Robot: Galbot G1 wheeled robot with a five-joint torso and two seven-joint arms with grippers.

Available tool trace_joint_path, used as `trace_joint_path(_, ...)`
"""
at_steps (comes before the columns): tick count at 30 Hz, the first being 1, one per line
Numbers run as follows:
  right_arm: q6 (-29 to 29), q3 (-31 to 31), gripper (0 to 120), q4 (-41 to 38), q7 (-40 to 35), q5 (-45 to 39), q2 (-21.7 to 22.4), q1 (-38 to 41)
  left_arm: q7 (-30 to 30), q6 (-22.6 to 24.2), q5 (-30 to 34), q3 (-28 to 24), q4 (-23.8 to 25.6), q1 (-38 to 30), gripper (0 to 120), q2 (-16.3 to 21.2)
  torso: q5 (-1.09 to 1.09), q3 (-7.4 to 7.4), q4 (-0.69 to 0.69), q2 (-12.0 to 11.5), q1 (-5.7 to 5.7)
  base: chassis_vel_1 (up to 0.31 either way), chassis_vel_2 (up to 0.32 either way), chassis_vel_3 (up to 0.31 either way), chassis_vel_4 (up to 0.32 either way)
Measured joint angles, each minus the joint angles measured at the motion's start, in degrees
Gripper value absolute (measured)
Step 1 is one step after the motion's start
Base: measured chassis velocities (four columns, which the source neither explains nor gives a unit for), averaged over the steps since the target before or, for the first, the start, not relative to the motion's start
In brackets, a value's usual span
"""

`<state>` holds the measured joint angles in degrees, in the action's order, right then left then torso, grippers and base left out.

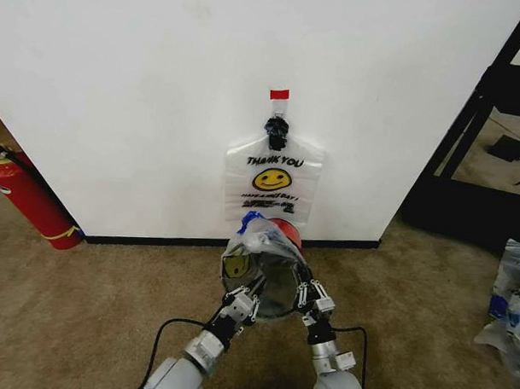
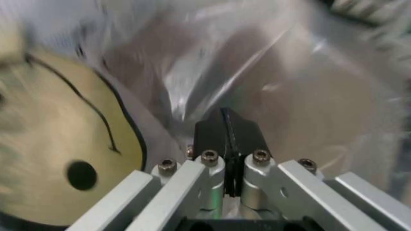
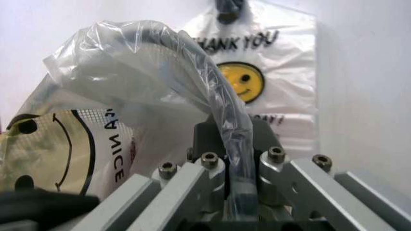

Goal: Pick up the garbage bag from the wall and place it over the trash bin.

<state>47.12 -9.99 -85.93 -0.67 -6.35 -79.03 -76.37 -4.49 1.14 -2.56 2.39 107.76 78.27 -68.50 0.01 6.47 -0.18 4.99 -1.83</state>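
Note:
A garbage bag (image 1: 273, 182) with a yellow smiley and "THANK YOU" lettering hangs flat on the white wall from a black clip (image 1: 278, 131). Below it stands the trash bin (image 1: 269, 289), dark mesh with a red part (image 1: 287, 230) showing at its far side. A second, similar garbage bag (image 1: 254, 241) is bunched over the bin's rim. My left gripper (image 1: 250, 290) is shut with nothing in it, over the bin's mouth. My right gripper (image 1: 306, 292) is shut on a gathered fold (image 3: 192, 62) at the right rim. The wall bag (image 3: 257, 72) also shows behind the right gripper (image 3: 232, 139).
A red fire extinguisher (image 1: 29, 199) leans against the wall at far left. A black shelf frame (image 1: 472, 116) stands at the right, with crumpled plastic bags (image 1: 508, 297) on the carpet near it. Brown carpet lies open on both sides of the bin.

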Motion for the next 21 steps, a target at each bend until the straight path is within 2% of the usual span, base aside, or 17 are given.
trace_joint_path(5,0.15,0.0,1,0.5,1.33,1.48,-0.45,0.03,-2.76,2.99,1.93,0.0,-2.23,-1.61,0,-1.87,0.0,0.0,0.01,0.0,0.0,0.0,0.0,0.0,0.0)
trace_joint_path(13,0.17,0.12,1,0.48,2.34,0.89,-0.61,-0.12,-7.33,8.46,6.17,-0.05,-2.87,-3.95,0,-2.35,-0.01,0.0,0.0,0.0,0.0,0.0,0.0,0.0,0.0)
trace_joint_path(17,0.17,0.37,1,0.54,5.97,-4.13,-0.45,0.08,-8.75,10.09,7.11,-0.07,-2.43,-3.97,0,-2.27,-0.01,0.0,0.0,0.0,0.0,0.0,0.0,0.0,0.0)
trace_joint_path(21,0.13,1.35,1,2.97,16.97,-15.19,-0.06,1.62,-12.18,13.79,10.0,-0.56,-1.38,-4.16,0,-2.49,-0.01,0.0,0.0,0.0,0.0,0.0,0.0,0.0,0.0)
